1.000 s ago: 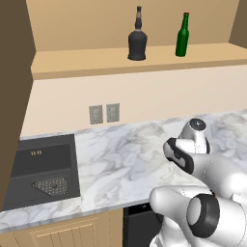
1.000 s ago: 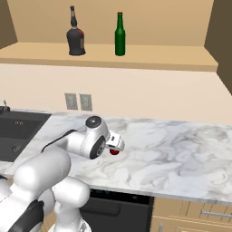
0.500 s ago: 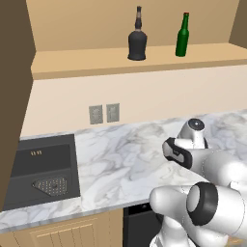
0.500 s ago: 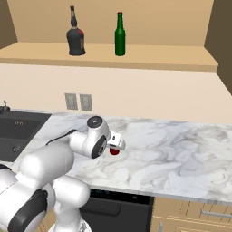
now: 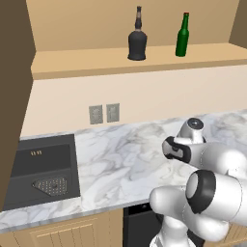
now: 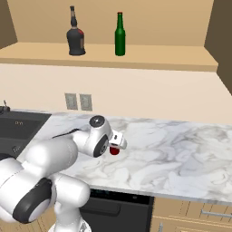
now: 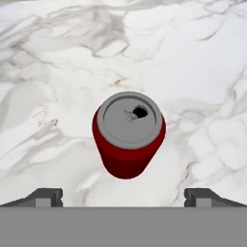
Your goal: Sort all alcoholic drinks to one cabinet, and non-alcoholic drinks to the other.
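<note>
One short red cylindrical can with a silver top [image 7: 129, 137] stands below my wide-open gripper [image 7: 123, 197]; rigid, light, probably slick, so I'd pinch its mid-wall.

A rendered home kitchen.
Marble countertop [image 5: 120, 159], dark sink [image 5: 43, 171], wall outlets [image 5: 104, 114], wood base cabinets [image 5: 67, 234] show it.

can [image 7: 129, 137]: red, silver top | counter [image 7: 193, 62]: grey-veined white marble
</note>
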Robot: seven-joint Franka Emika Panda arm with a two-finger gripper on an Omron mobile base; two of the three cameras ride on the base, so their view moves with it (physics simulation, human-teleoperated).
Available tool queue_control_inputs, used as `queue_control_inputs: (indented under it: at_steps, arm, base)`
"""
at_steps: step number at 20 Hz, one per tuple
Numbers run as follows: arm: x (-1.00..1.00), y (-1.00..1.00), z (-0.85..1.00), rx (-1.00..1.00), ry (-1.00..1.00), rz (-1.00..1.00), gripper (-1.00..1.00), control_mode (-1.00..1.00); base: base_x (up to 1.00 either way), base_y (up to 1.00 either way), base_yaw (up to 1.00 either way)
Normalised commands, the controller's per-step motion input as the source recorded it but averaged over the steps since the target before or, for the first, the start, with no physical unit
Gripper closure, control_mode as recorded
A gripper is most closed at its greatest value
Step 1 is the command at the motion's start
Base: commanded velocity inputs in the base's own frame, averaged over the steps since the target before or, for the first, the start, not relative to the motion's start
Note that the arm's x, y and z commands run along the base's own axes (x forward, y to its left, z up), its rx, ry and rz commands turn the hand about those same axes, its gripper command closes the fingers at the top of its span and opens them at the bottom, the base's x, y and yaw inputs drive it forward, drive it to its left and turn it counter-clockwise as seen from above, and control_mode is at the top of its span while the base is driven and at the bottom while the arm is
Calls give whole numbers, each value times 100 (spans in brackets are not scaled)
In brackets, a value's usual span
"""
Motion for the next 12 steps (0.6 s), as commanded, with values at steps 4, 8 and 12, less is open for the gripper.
queue_control_inputs:
  at_steps: [4,8,12]
  arm:
    - [15,0,-9,0,0,0,-100,-100]
    - [18,0,-12,0,0,0,-100,-100]
    - [17,0,-10,0,0,0,-100,-100]
  base:
    - [0,0,0]
    - [0,0,0]
    - [0,0,0]
